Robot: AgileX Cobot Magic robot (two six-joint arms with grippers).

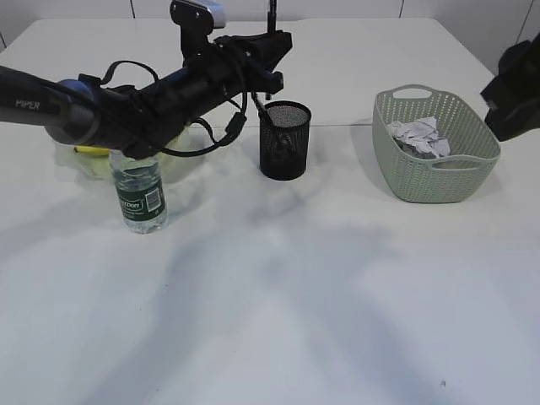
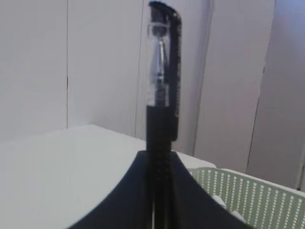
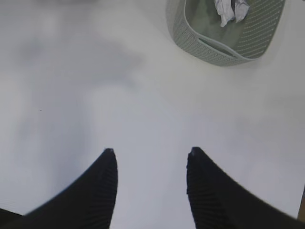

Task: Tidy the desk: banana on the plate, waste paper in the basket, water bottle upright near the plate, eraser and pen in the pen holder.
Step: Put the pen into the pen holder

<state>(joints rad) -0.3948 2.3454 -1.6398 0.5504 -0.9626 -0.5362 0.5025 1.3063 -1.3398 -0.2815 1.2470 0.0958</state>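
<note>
My left gripper (image 1: 272, 52) is shut on a black pen (image 2: 162, 95) and holds it upright just above the black mesh pen holder (image 1: 284, 140); the pen's lower end (image 1: 261, 106) is still clear of the holder's rim. The water bottle (image 1: 139, 191) stands upright next to the pale plate (image 1: 84, 165). The banana (image 1: 89, 152) lies on the plate, mostly hidden by the left arm. Crumpled waste paper (image 1: 420, 136) lies in the green basket (image 1: 435, 177). My right gripper (image 3: 150, 152) is open and empty above bare table, at the right edge of the exterior view (image 1: 509, 94). I see no eraser.
The basket also shows in the left wrist view (image 2: 257, 195) behind the jaws, and in the right wrist view (image 3: 200, 43) with the paper (image 3: 228, 9) inside. The left arm stretches over the plate and bottle. The white table's far edge meets a pale wall.
</note>
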